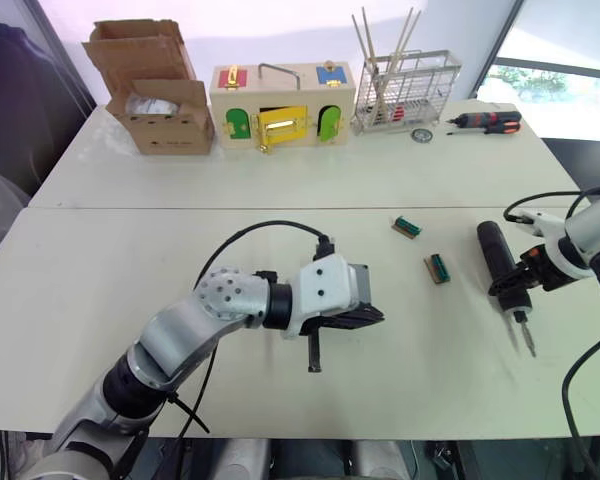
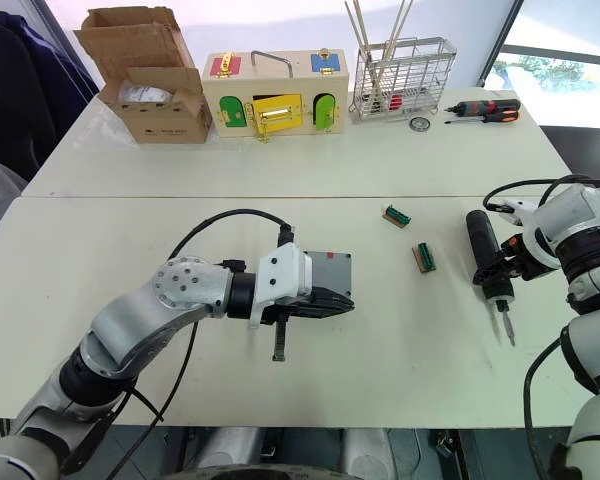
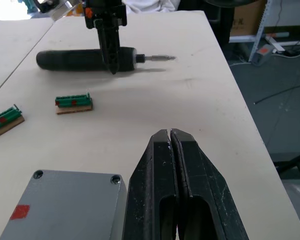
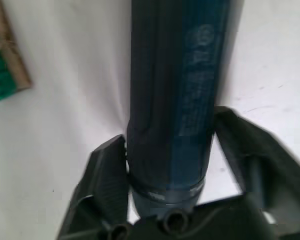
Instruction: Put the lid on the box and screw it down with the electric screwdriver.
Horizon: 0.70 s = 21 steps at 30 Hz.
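The grey box (image 3: 65,200) stands mid-table with the flat lid (image 2: 331,269) lying on top of it, screw holes showing at the lid's corners (image 3: 37,174) and a red mark (image 3: 20,212) on the side. My left gripper (image 3: 170,136) hovers right beside the box, shut with nothing between its fingers. To the right, the black electric screwdriver (image 1: 494,250) lies flat on the table, bit (image 3: 157,58) pointing toward the near edge. My right gripper (image 1: 512,286) straddles its barrel near the bit end, a finger (image 4: 107,170) pressed on each side.
Two small green terminal blocks (image 1: 407,227) (image 1: 438,268) lie between the box and the screwdriver. Along the far side stand a cardboard box (image 1: 165,100), a wooden latch box (image 1: 280,105), a wire rack (image 1: 405,95) and a red-and-black screwdriver (image 1: 485,122). The table's right edge (image 3: 240,100) is close.
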Motion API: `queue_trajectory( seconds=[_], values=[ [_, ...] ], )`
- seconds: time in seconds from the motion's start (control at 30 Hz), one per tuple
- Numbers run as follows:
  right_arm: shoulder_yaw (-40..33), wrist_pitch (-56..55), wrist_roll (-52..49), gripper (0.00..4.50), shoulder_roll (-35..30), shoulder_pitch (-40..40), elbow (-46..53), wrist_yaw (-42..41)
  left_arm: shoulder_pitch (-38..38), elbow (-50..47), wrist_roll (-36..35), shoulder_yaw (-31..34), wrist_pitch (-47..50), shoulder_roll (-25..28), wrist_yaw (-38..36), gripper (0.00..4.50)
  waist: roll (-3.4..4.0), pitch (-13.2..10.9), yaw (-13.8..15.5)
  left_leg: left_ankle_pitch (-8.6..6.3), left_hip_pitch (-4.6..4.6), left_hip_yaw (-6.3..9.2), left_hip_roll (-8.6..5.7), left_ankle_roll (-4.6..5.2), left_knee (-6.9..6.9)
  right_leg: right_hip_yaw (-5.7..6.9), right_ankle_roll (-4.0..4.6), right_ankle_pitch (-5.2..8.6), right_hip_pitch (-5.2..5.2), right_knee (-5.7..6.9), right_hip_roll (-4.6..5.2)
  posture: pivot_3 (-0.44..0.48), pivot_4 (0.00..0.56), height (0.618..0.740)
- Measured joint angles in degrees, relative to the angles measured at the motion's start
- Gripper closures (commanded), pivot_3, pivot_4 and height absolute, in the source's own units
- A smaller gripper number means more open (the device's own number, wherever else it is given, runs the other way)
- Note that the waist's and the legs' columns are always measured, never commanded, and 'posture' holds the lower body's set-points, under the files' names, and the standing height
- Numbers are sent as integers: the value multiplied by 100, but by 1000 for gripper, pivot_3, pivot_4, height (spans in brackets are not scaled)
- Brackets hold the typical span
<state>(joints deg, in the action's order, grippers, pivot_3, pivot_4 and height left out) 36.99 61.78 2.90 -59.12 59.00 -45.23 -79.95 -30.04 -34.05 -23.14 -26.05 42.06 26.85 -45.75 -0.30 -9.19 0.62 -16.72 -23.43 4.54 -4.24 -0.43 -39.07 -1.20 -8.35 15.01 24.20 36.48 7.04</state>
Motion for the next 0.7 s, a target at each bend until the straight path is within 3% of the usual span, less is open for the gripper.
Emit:
queue_trajectory(
  seconds=[0.2,0.37,0.47,0.57,0.7],
  values=[
    [46,-332,382,2627,0,-75,-14,-297,65,-49,1,1,27,12,90,4500,0,0,21,1,0,16,-1,-2,1,15,0,0,-12,-7,0,0,150,730],
    [-330,-557,488,2627,179,-33,-355,-158,63,-26,0,15,19,61,55,4500,-10,4,-2,2,10,19,-1,-3,-2,20,2,-1,-32,-18,0,0,150,730],
    [-862,-737,429,2627,562,393,-1050,388,38,104,0,46,-40,189,-95,4500,9,-6,-115,2,17,4,-5,-4,-3,3,4,-9,-37,-24,2,0,150,730],
    [-1769,-727,44,2627,783,1186,-1504,951,-62,407,-6,131,-131,244,-268,4500,65,-32,-158,3,-10,-19,-4,-4,20,-13,-2,-11,31,-5,8,0,150,730],
    [-3227,-568,-585,2627,805,1701,-951,1745,-231,1052,-61,559,-299,362,-481,4500,67,-36,-118,21,-11,-3,6,-35,87,12,0,-10,61,-7,2,0,150,730]
  ],
)
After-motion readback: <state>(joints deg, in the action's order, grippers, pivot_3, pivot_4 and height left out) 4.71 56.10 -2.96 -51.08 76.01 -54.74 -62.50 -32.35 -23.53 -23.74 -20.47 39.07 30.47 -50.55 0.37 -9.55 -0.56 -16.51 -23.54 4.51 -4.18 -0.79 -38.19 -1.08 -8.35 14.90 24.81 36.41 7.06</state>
